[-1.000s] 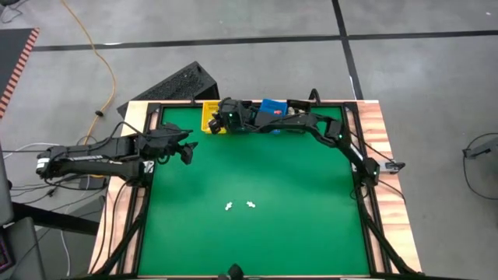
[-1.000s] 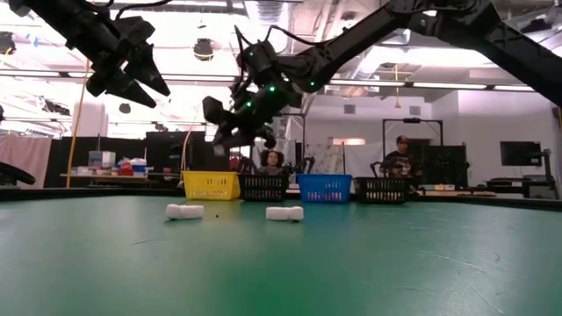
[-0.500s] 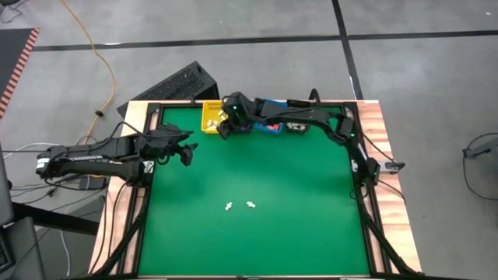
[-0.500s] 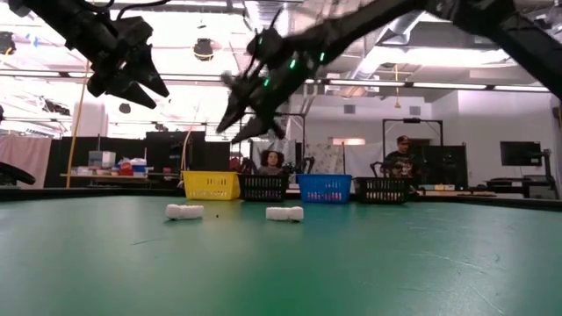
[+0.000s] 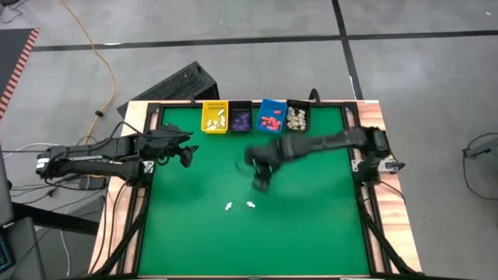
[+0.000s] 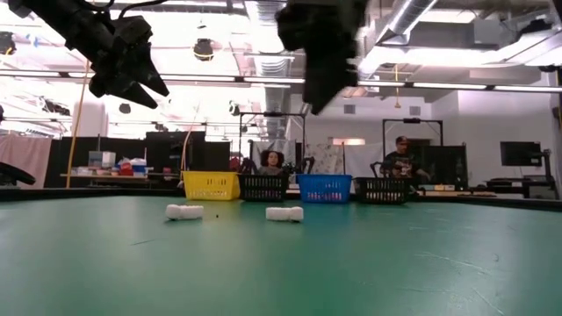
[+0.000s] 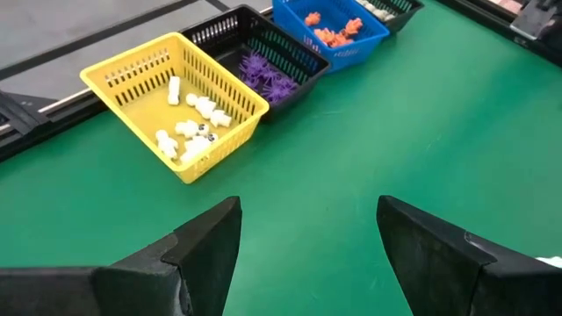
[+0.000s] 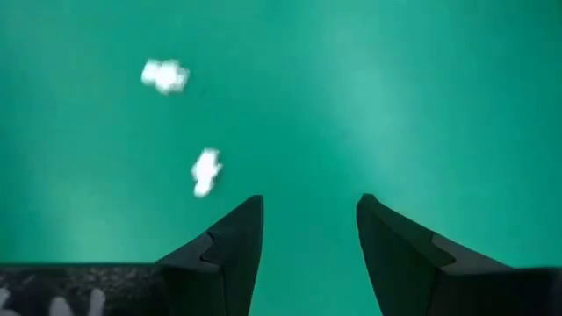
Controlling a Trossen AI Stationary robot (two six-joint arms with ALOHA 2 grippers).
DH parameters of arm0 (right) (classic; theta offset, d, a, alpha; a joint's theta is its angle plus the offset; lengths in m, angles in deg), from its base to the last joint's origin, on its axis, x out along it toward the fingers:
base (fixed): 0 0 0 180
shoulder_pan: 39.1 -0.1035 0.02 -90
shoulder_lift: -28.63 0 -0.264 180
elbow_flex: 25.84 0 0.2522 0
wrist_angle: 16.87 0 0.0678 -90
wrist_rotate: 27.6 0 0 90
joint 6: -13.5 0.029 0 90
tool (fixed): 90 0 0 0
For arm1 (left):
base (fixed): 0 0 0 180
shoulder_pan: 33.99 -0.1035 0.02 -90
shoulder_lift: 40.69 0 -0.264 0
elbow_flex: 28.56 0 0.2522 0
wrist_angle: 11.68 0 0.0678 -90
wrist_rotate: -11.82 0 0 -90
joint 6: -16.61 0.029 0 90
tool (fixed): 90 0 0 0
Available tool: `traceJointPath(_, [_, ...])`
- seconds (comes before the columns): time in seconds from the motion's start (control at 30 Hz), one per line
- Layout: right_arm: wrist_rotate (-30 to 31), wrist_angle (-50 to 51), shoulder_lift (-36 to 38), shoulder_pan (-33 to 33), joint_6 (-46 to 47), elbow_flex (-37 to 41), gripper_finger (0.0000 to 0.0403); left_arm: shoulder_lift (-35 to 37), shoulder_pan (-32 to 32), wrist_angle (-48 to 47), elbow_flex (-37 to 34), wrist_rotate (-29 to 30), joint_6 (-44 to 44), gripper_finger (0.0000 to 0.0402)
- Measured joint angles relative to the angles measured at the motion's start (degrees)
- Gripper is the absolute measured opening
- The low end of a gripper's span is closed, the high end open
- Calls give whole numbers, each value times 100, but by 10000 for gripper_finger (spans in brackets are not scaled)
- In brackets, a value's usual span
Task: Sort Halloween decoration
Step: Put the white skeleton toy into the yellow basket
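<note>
Right hand [image 5: 261,183] empty, fingers parted, above two white figurines [image 5: 229,206] [image 5: 250,204] lying close together on green surface [image 5: 311,233]. Risk: a closing finger nudges the neighbour away. Left hand [image 5: 187,153] wide open, empty, waiting near yellow bin [image 5: 205,118].

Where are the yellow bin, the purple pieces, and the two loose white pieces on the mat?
yellow bin [image 7: 230,92], left wrist view, on its near rim.
purple pieces [image 7: 268,77], left wrist view, middle of the pile in the black bin.
loose white pieces [image 5: 250,204], high view, on the right one.
</note>
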Motion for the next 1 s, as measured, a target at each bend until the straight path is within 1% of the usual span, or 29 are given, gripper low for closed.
traceJointPath(0.07, [366, -498, 113, -456, 192, 493, 208, 0, 0, -12, 0, -8, 0, 256])
traceJointPath(0.17, [1039, -1634, 133, -1007, 269, 1094, 208, 0, 0, -5, 0, -6, 1, 256])
traceJointPath(0.3, [1802, -3363, 54, -1424, 258, 1805, 207, 0, 0, -7, 0, -8, 2, 256])
traceJointPath(0.37, [2031, -3666, 8, -1510, 456, 2033, 207, 0, 0, -12, 0, -12, 19, 256])
traceJointPath(0.5, [2048, -3939, -104, -1519, 608, 2207, 207, -2, 0, -12, 0, -15, 24, 256])
traceJointPath(0.57, [2062, -3956, -274, -1561, 683, 2247, 207, 0, 0, -12, 0, -13, 26, 256])
traceJointPath(0.77, [2008, -4864, -907, -1786, 850, 2233, 207, -4, 0, -71, 0, -23, 37, 256])
traceJointPath(0.93, [2113, -4887, -1242, -1925, 1446, 2216, 207, -2, 0, -175, 0, -20, 31, 256])
traceJointPath(1.0, [2281, -4850, -1319, -1969, 1579, 2210, 207, -2, 0, -171, 0, -20, 26, 256])
